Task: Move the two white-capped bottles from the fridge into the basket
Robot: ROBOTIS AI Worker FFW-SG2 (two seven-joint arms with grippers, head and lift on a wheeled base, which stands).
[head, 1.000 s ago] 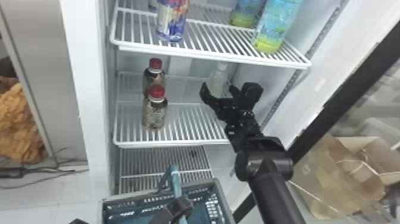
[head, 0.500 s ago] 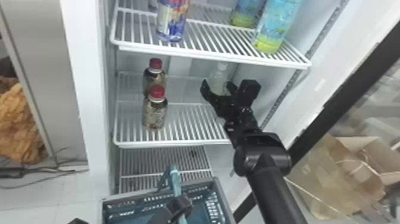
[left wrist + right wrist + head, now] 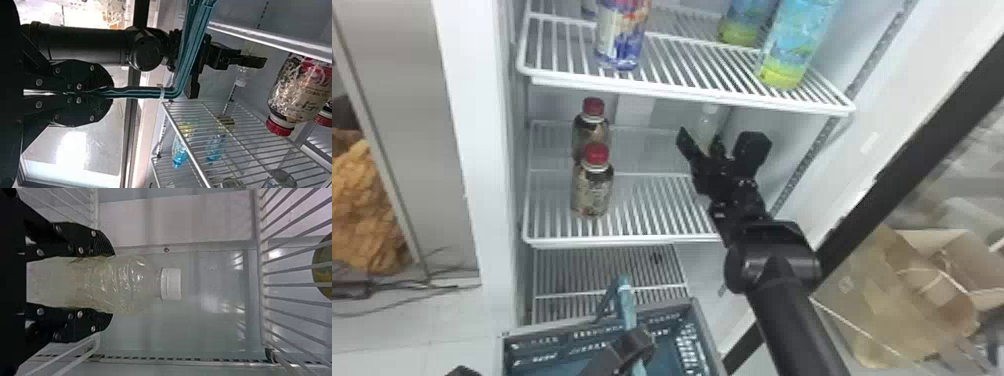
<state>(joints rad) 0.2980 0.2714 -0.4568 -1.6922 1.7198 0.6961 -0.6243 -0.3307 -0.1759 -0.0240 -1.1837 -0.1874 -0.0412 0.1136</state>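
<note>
In the head view, my right gripper (image 3: 701,137) reaches onto the middle fridge shelf (image 3: 642,240) at its right rear. It is closing around a clear bottle (image 3: 708,119). The right wrist view has the bottle (image 3: 129,284) with its white cap (image 3: 171,284) pointing away and my right gripper (image 3: 112,284) closing on both sides of its body. At the bottom of the head view, my left gripper (image 3: 634,345) is at the teal handle (image 3: 626,300) of the basket (image 3: 602,325). In the left wrist view, that gripper (image 3: 111,93) is clamped on the handle (image 3: 137,93).
Two red-capped bottles (image 3: 592,192) stand at the left of the middle shelf. On the upper shelf (image 3: 682,92) are a blue-and-white can or bottle (image 3: 621,37) and blue-green bottles (image 3: 794,47). The fridge door's black frame (image 3: 907,185) slants along the right, beside brown cardboard (image 3: 902,300).
My right gripper has moved slightly farther in and up toward the clear bottle, and its fingers have drawn together around it. The left gripper and basket have hardly shifted.
</note>
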